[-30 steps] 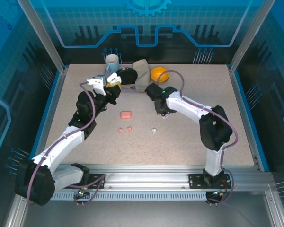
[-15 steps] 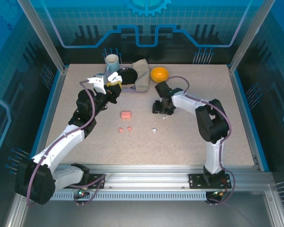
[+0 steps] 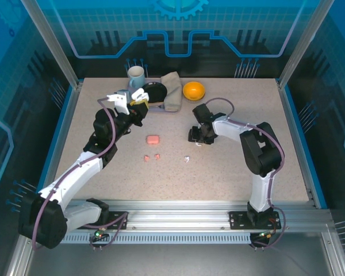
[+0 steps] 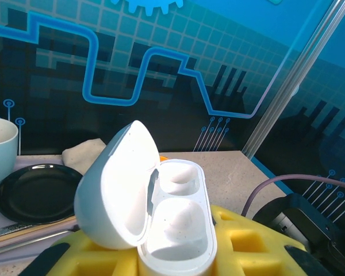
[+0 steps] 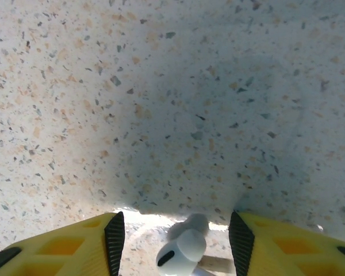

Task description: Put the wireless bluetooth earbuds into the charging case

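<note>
Jaws of our left gripper (image 4: pixel 168 252) clamp the white charging case (image 4: pixel 178 221), lid open, while our right gripper (image 5: pixel 173 233) stands spread astride 1 white earbud (image 5: pixel 181 252) on the table (image 5: pixel 161 86).

In the right wrist view the white earbud (image 5: pixel 181 256) is blurred, its stem cut off at the bottom edge along with both yellow fingers (image 5: pixel 63 244). From above, the pink earbuds (image 3: pixel 157 156) near the middle of the table (image 3: pixel 247 115) are mere specks. The left wrist view crops the white case (image 4: pixel 172 224) at its base and the cup (image 4: pixel 0 149) at the left edge.
</note>
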Robot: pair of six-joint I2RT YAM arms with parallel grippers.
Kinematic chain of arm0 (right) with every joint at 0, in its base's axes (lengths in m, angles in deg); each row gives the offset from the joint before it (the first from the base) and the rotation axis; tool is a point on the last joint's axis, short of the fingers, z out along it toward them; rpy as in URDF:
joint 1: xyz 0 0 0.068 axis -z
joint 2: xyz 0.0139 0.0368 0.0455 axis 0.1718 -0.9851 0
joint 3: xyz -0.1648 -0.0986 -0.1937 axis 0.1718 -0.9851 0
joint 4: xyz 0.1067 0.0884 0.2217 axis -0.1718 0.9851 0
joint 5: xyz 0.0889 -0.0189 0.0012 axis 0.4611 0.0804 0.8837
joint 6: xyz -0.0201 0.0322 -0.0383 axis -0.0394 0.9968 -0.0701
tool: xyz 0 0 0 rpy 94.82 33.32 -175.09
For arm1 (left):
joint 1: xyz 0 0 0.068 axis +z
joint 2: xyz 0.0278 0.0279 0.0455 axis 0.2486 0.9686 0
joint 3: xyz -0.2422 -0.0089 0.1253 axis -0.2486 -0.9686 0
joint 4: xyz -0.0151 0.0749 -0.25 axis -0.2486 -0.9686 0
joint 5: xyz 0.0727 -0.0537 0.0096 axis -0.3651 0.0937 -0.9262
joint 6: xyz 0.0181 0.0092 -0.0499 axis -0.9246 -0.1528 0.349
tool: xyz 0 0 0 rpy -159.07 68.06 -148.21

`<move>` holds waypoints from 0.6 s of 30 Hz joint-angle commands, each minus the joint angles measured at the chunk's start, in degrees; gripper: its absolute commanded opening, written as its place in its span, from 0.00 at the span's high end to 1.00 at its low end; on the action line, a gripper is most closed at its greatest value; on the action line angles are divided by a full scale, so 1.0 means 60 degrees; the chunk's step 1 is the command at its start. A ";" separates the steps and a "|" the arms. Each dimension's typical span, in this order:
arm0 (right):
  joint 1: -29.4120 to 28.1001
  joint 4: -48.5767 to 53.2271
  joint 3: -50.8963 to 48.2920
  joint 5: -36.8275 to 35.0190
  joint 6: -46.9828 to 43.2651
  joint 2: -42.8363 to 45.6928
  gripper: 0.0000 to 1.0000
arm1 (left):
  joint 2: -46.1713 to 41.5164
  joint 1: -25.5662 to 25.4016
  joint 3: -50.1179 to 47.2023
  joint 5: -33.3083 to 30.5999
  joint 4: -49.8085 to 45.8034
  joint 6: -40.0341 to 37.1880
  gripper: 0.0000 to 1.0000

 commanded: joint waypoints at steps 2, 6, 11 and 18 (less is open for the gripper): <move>0.0134 0.0062 -0.0408 0.0192 0.0216 0.0383 0.46 | 0.0067 -0.0079 0.0358 0.0135 0.0265 -0.0018 1.00; 0.0078 0.0101 -0.0415 0.0289 0.0223 0.0547 0.46 | 0.0093 -0.0080 0.0337 0.0131 0.0294 -0.0018 1.00; -0.0060 0.0673 0.0181 -0.0375 -0.0468 0.0425 0.46 | 0.0151 -0.0106 0.0301 0.0133 0.0360 -0.0001 1.00; -0.0206 0.0975 0.0423 -0.0365 -0.0672 0.0203 0.46 | 0.0195 -0.0124 0.0291 0.0105 0.0440 0.0011 1.00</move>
